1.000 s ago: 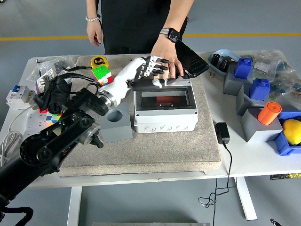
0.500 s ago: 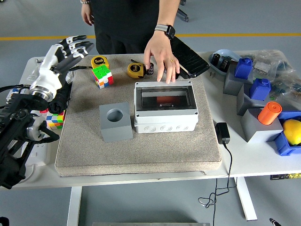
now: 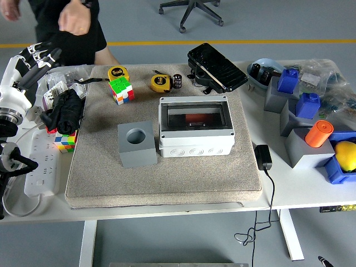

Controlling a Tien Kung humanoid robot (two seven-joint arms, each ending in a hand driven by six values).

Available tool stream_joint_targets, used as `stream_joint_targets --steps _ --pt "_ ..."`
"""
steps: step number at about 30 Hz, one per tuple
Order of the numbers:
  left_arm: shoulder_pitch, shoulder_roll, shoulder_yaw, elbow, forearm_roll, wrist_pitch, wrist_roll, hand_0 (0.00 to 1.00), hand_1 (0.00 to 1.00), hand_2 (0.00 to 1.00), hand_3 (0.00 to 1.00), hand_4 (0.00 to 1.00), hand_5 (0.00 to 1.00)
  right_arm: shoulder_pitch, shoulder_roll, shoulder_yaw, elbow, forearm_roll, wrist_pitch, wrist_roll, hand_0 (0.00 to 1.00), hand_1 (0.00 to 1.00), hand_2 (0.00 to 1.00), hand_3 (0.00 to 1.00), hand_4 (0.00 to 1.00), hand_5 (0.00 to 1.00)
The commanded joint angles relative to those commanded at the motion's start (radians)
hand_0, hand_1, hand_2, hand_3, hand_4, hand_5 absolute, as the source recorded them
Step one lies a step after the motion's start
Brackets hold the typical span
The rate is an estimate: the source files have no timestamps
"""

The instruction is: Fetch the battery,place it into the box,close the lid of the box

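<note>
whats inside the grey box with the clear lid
Through the lid of the grey box, something reddish shows near the back. The lid's glare and the walls hide the rest, so I can't identify it.

The yellow tape measure at the mat's eleven o'clock corner seems to say "5m". No other words can be read.

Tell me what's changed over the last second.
The left hand pulled back from the box to the table's left edge, fingers open, holding nothing. The person's hand left the box and moved away to the far left. Box, grey block and cube stayed put.
</note>
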Motion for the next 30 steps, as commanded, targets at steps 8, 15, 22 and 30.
stream_joint_targets --steps 8,15,22,30 --pt "0.004 0.008 -0.022 -0.003 0.001 -0.002 0.000 0.540 0.601 0.587 0.601 0.964 0.305 0.007 -0.001 -0.011 0.001 0.002 -0.001 -0.004 0.674 0.646 0.661 0.552 0.876 0.438" --pt "0.005 0.010 -0.033 -0.006 0.004 -0.004 0.007 0.532 0.600 0.585 0.599 0.965 0.306 0.006 -0.003 -0.011 0.001 0.002 -0.002 -0.007 0.675 0.646 0.661 0.552 0.876 0.438" --pt "0.010 0.010 -0.040 -0.009 0.008 -0.007 0.013 0.530 0.599 0.584 0.597 0.963 0.308 0.005 -0.001 -0.015 0.001 0.004 0.000 -0.007 0.674 0.647 0.661 0.552 0.877 0.439" --pt "0.018 0.016 -0.064 -0.018 0.010 -0.007 0.015 0.525 0.595 0.582 0.591 0.961 0.310 0.000 0.001 -0.006 0.000 0.003 0.001 -0.007 0.674 0.647 0.661 0.553 0.879 0.439"
